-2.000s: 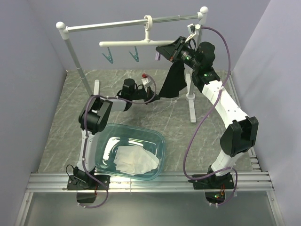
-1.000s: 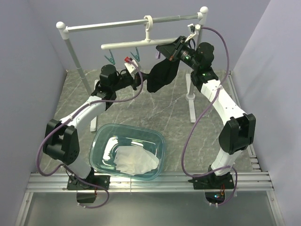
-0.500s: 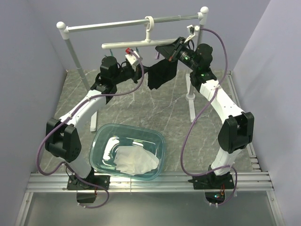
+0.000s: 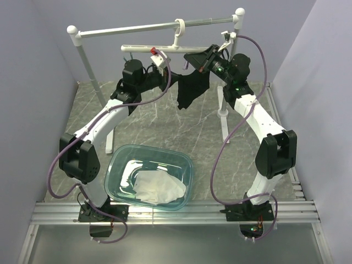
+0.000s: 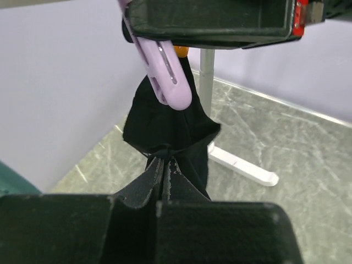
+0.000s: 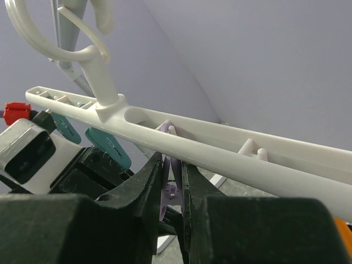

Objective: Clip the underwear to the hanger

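My left claw (image 5: 165, 163) was shut tight on the low part of the underwear (image 5: 165, 129). Its two fingers were pressed together with a fold of the black cloth pinched between them. My right claw (image 6: 171, 163) was up under the hanger (image 6: 231, 147). Its fingers were almost together, one on each side of the purple peg (image 5: 165, 77), squeezing it. The underwear hung in the air between my two claws, well above the table (image 4: 165, 129), and it touched nothing down there. Its top went up to the orange peg, but I could not tell if the peg had bitten onto the cloth. The hanger hung by its hook on the rack (image 4: 137, 26). The two teal pegs (image 6: 107, 147) hung from the bar just beside my left claw. The orange peg (image 6: 342, 231) was on the other side of my right claw. Far below, near my arms, the tub (image 4: 113, 165) sat with the white cloth (image 4: 157, 187) in it.
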You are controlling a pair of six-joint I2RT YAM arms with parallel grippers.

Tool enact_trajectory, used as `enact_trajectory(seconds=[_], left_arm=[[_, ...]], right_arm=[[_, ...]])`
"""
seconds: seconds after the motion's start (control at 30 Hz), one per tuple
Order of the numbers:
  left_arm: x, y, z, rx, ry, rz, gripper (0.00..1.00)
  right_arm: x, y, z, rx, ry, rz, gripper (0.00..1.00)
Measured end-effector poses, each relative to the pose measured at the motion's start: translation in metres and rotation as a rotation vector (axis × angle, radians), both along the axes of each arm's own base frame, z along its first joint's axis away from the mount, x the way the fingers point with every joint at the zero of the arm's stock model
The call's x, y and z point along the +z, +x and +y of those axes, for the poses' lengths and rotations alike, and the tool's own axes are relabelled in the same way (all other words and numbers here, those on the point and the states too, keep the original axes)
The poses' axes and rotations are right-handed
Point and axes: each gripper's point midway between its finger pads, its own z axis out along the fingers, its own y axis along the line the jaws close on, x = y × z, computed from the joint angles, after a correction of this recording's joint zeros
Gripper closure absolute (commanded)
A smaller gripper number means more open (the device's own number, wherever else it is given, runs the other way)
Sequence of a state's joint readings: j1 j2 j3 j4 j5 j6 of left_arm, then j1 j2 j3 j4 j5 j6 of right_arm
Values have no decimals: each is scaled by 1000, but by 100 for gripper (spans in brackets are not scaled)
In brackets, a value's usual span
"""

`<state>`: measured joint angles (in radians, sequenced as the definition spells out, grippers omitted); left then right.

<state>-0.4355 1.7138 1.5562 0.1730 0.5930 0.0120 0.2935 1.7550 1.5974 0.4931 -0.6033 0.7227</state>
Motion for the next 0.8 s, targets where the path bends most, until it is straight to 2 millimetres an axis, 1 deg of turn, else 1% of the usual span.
enact_trajectory(seconds=[0.27, 0.4, 0.63, 0.7, 0.8], left_arm=[[4, 0, -2, 7, -43, 99, 100], [4, -1, -3, 18, -65, 147, 100], [6, 1, -3, 66, -128, 235, 100], [8, -1, -3, 78, -144, 244, 100], [6, -14, -2, 94, -153, 255, 100]], right_arm=[[0, 0, -3, 2, 13, -9, 100], [-2, 1, -4, 1, 15, -14, 100], [-1, 2, -5, -8, 21, -28, 100], [-1, 3, -6, -15, 22, -29, 100], [-2, 4, -6, -22, 20, -29, 100]])
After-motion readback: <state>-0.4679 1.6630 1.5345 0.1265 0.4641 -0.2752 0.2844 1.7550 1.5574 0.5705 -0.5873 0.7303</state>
